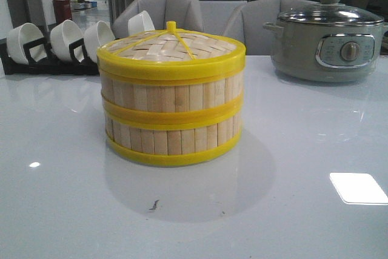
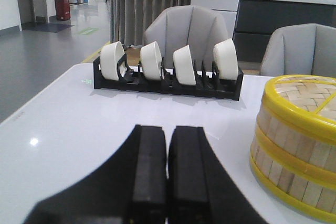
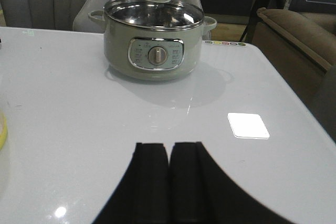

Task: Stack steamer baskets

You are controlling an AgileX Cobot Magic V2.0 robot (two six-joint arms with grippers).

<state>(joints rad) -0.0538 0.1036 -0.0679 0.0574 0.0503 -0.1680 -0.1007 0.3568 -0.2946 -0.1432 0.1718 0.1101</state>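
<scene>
Two steamer baskets stand stacked at the table's middle: the upper basket [image 1: 173,96] sits on the lower basket [image 1: 173,139], and the woven lid [image 1: 173,47] with its yellow rim and knob covers the top. The stack also shows in the left wrist view [image 2: 296,145]; only a sliver of its yellow rim [image 3: 2,129] shows in the right wrist view. My left gripper [image 2: 168,129] is shut and empty, over bare table, apart from the stack. My right gripper [image 3: 168,145] is shut and empty over bare table. Neither gripper appears in the front view.
A grey-green electric pot [image 1: 327,39] with a glass lid stands at the back right and shows in the right wrist view [image 3: 153,40]. A black rack with white bowls [image 1: 60,43] stands at the back left and shows in the left wrist view [image 2: 168,69]. Chairs stand behind the table.
</scene>
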